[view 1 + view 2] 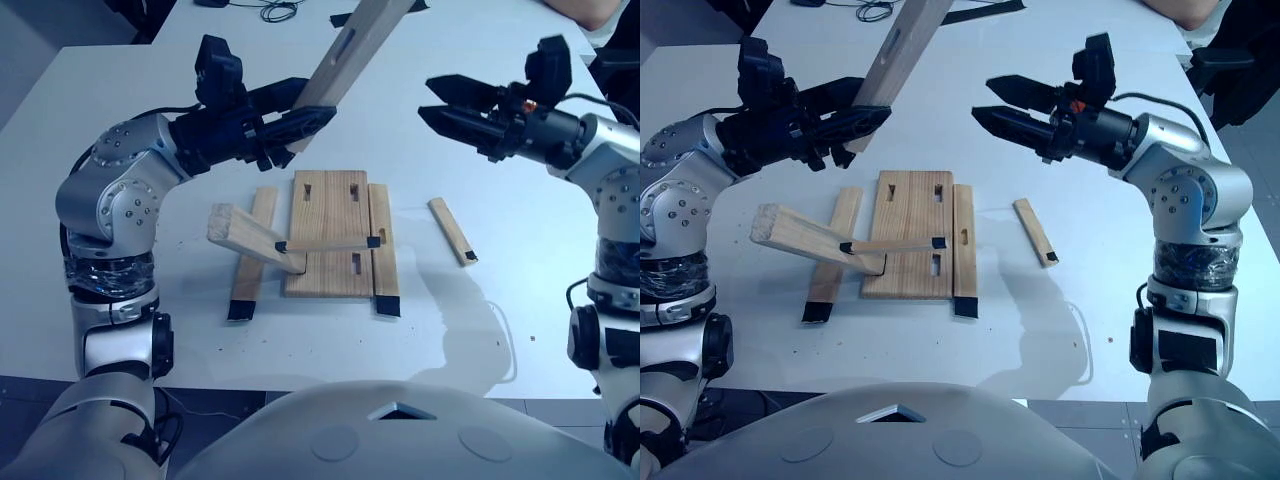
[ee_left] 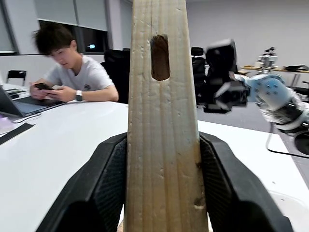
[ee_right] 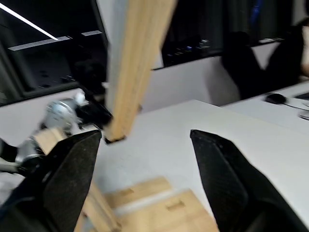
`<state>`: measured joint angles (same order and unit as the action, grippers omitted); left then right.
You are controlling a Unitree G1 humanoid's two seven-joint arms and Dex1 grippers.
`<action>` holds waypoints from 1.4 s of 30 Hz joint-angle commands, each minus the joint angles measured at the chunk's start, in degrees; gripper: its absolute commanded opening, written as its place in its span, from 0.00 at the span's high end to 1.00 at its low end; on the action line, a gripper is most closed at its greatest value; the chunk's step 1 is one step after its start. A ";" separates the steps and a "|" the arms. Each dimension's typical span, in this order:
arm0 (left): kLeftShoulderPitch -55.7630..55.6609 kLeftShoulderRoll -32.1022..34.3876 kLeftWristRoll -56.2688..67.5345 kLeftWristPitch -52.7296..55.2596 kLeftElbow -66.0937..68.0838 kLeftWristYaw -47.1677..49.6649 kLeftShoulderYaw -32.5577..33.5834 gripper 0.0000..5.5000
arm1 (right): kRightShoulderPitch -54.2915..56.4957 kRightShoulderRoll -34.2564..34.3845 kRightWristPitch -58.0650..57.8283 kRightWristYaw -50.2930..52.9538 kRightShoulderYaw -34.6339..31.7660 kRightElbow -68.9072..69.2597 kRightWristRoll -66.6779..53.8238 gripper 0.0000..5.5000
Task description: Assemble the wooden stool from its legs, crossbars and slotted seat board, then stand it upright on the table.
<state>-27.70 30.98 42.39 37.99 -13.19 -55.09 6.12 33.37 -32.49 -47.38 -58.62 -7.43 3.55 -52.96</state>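
Left eye view — left gripper point(image 1: 305, 125) clamps wooden leg point(image 1: 355, 45), right gripper point(image 1: 427, 100) wide and empty — seat board point(image 1: 330, 215) on table point(image 1: 520, 230)

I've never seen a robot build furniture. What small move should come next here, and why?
Probably the right gripper should ease toward the raised leg and close on it. Its jaws stand open, facing the leg, which the left gripper holds tilted aloft near the seat board; a second grip would likely steady it.
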 commanded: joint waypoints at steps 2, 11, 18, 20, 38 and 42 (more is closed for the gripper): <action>-0.13 0.32 0.34 -0.80 0.45 -3.68 -2.57 0.63 | 4.84 0.55 -3.41 -1.47 -0.09 -1.81 -2.95 0.38; -0.46 0.29 3.18 1.84 -0.15 -6.23 -3.53 0.63 | 5.78 1.48 -3.17 -3.48 2.12 -2.29 -2.15 0.38; -0.79 1.77 7.53 6.89 0.45 -8.53 -3.59 0.63 | 6.12 2.32 -3.40 -4.05 2.63 -1.82 -2.71 0.38; -0.37 2.05 7.33 6.96 0.35 -9.16 -3.89 0.63 | 6.21 2.48 -3.56 -4.02 2.60 -1.52 -2.88 0.38; -1.34 2.34 5.30 5.73 2.14 -10.90 -5.37 0.63 | 5.36 4.74 -3.76 -3.97 4.85 1.04 -2.32 0.38; -1.08 2.75 4.94 5.37 2.27 -11.47 -5.84 0.63 | 5.68 5.01 -3.44 -3.80 4.71 0.67 -2.13 0.38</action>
<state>-28.50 33.05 48.22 43.96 -10.73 -65.74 0.76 38.56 -27.47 -51.10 -62.65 -2.55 3.84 -55.50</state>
